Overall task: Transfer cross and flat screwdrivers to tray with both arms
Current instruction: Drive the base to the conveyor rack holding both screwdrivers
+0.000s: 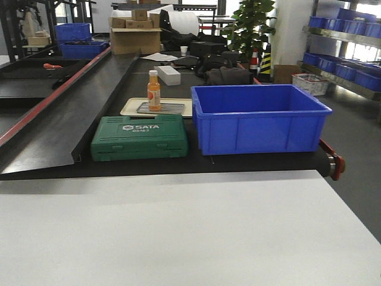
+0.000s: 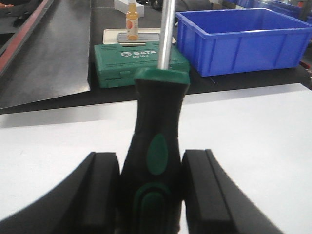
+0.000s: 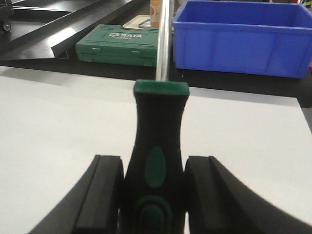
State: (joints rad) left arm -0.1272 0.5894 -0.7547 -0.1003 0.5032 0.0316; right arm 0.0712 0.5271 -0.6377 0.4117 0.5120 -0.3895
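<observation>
My left gripper [image 2: 151,187] is shut on a screwdriver [image 2: 155,146] with a black and green handle; its steel shaft points away over the white table. My right gripper [image 3: 153,192] is shut on a second screwdriver [image 3: 158,141] of the same look, shaft pointing forward. The tips are out of view, so I cannot tell cross from flat. The cream tray [image 1: 134,108] lies on the black belt behind the green case, with an orange bottle [image 1: 154,90] standing on a grey plate in it. Neither gripper shows in the exterior view.
A green SATA case [image 1: 140,137] lies on the black belt, a large blue bin [image 1: 257,118] to its right. The white table [image 1: 178,232] lies in front. A sloped black ramp [image 1: 65,113] runs along the left. Boxes and shelves stand behind.
</observation>
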